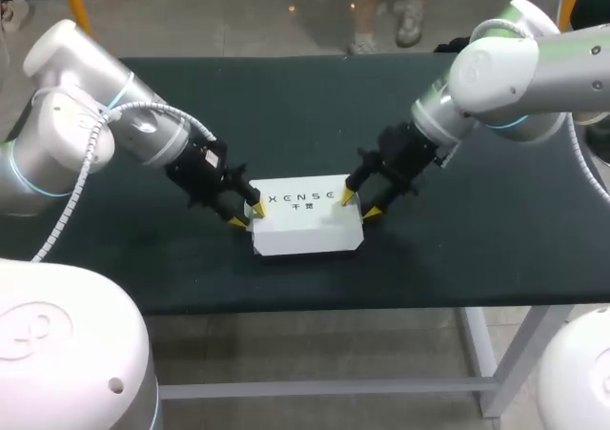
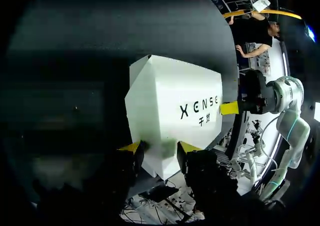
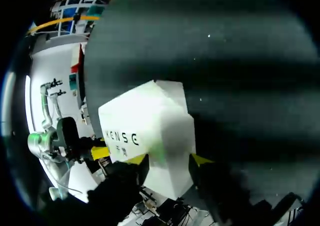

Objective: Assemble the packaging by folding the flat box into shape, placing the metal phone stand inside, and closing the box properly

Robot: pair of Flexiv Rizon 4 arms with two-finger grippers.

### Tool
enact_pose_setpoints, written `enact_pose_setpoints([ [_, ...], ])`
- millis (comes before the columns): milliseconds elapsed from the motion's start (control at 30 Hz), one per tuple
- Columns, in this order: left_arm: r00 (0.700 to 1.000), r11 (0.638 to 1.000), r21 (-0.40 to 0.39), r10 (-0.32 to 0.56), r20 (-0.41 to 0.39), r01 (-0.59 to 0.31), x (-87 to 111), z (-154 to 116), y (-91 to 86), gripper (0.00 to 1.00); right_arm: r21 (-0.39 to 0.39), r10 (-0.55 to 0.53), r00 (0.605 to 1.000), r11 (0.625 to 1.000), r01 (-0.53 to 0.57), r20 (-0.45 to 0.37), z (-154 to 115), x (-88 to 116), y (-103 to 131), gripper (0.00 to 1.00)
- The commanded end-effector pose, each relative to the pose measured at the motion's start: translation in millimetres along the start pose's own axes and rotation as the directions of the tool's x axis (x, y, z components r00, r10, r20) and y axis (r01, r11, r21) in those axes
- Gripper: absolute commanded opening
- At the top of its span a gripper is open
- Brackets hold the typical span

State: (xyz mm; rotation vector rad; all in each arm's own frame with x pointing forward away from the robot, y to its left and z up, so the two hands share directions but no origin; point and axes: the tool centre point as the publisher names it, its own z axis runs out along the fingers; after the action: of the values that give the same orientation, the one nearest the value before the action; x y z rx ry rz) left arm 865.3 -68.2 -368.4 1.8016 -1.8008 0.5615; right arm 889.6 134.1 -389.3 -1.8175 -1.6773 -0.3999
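The white box (image 1: 305, 222) lies closed and flat on the dark table, its printed top facing up. My left gripper (image 1: 247, 215) is at the box's left end, and in the left wrist view that end of the box (image 2: 170, 100) sits between the fingers of my left gripper (image 2: 160, 148), touched from both sides. My right gripper (image 1: 358, 204) straddles the right end. In the right wrist view the box (image 3: 145, 121) stands between the spread fingers of my right gripper (image 3: 168, 161), with a slight gap at one side. No phone stand is in sight.
The dark table top (image 1: 286, 115) stretches bare behind and to both sides of the box. Its front edge (image 1: 315, 306) runs close below the box. Both arms come in low from the sides.
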Motion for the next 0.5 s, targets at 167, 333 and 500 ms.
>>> enact_pose_setpoints([
  [167,1.000,1.000,-0.009,0.003,-0.008,-0.003,-1.7,2.5,-2.7,0.46,-0.071,-0.035,0.999,0.997,0.035,-0.004,3.2,-2.9,-6.5,0.54],
  [333,1.000,1.000,-0.012,0.007,-0.011,-0.007,-1.9,3.5,-3.9,0.46,-0.072,-0.055,0.998,0.996,0.053,-0.026,3.8,-6.7,-10.0,0.50],
  [500,1.000,1.000,-0.018,0.006,-0.011,-0.007,-2.4,4.6,-5.0,0.46,-0.073,-0.071,0.996,0.995,0.068,-0.044,3.8,-10.5,-13.9,0.50],
])
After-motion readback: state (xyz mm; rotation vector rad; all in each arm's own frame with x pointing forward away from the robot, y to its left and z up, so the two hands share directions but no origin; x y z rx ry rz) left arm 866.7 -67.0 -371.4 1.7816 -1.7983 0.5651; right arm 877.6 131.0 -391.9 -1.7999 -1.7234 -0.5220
